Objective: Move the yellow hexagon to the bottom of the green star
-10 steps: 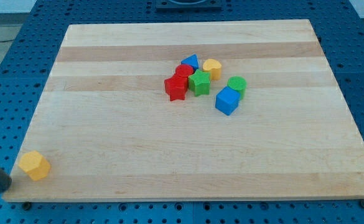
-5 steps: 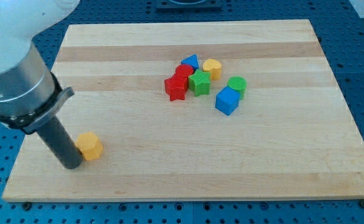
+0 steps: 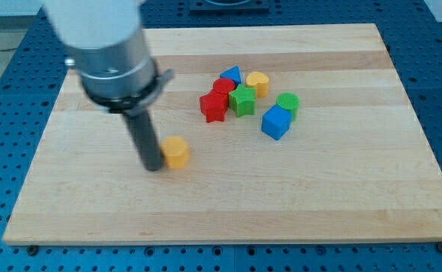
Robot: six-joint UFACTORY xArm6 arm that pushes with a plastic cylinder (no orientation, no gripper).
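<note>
The yellow hexagon [image 3: 176, 152] sits well to the view's left of and below the green star [image 3: 242, 100]; my tip [image 3: 153, 167] touches its left side; there is no pincer, only a rod. The red star [image 3: 214, 107], just left of the green star, lies near the path; an off-centre push could knock it. The hexagon is compact; no long axis or heading shows.

One raised camera looks obliquely down across the whole wooden board [image 3: 281, 196].

Bright, even light with soft shadows; the moving arm [image 3: 111, 60] is motion-blurred, the blocks sharp.
</note>
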